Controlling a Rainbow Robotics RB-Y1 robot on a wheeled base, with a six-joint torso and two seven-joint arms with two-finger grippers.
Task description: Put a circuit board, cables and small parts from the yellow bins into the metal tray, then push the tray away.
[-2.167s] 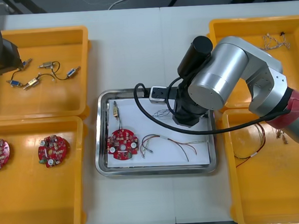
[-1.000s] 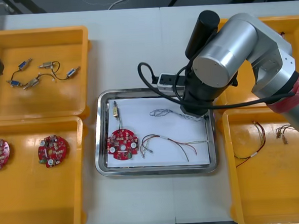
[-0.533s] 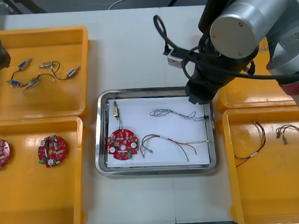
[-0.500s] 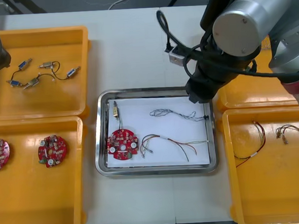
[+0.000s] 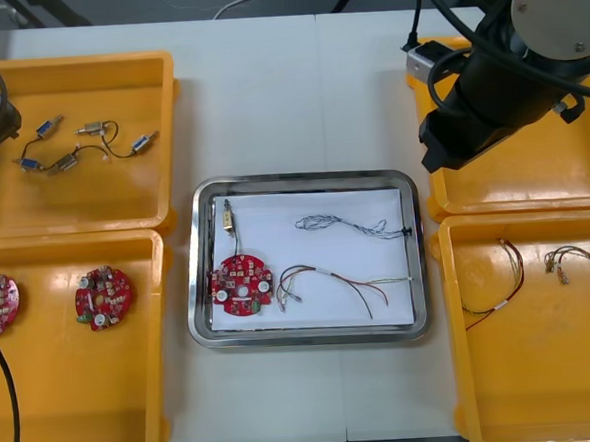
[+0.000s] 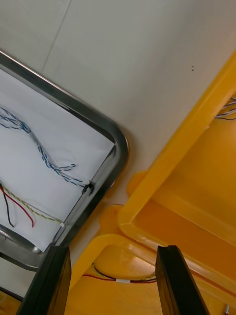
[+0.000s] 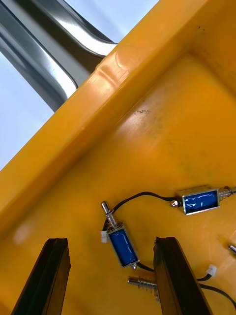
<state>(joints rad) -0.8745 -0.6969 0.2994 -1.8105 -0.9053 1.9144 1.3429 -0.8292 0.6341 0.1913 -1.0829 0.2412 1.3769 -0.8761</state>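
The metal tray [image 5: 194,287], white inside, sits mid-table. In it lie a red circuit board [image 5: 242,284], a small metal part [image 5: 229,217], a blue and white cable [image 5: 350,224] and a red and yellow cable [image 5: 334,282]. My right arm [image 5: 488,99] hangs over the far right yellow bin [image 5: 533,181]. Its gripper [image 6: 110,248] is open and holds nothing, above the tray's corner [image 6: 115,142] and the bin rims [image 6: 187,128]. My left gripper [image 7: 109,241] is open over small metal parts [image 7: 120,243] in the far left bin [image 5: 66,75].
The near left bin [image 5: 75,395] holds two more circuit boards [image 5: 104,297]. Red and yellow cables [image 5: 499,279] lie in the near right bin [image 5: 546,386]. Bare table stretches beyond the tray's far edge.
My right arm has risen from the tray's far right corner and swung back right over the far right bin, leaving the blue and white cable in the tray. The left arm has moved lower.
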